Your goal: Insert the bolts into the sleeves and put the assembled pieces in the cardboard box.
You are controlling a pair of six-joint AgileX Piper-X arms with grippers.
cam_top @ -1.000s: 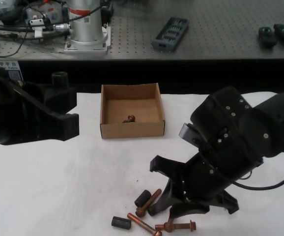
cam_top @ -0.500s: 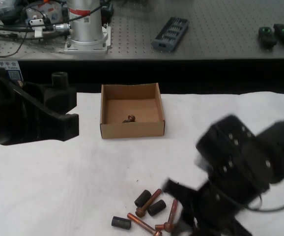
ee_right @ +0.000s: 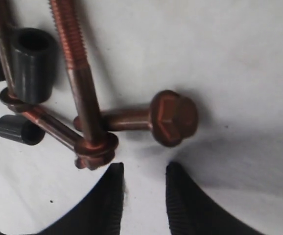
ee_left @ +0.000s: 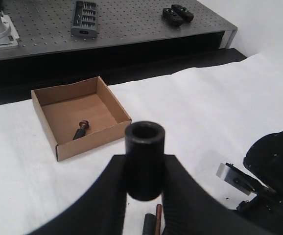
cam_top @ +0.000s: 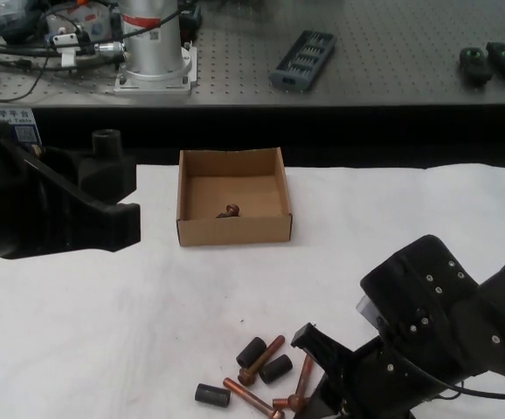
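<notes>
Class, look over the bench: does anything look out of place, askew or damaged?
Nothing looks damaged or spilled. The loose bolts lie crossed over one another in a heap beside the right gripper, with sleeves scattered among them, so they are untidy rather than lined up.

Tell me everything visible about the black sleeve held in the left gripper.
The sleeve is a short, matte black tube with an open bore facing up. It stands upright, clamped at its lower half by the left gripper, raised above the white sheet. Nothing else touches it; its mouth looks empty.
</notes>
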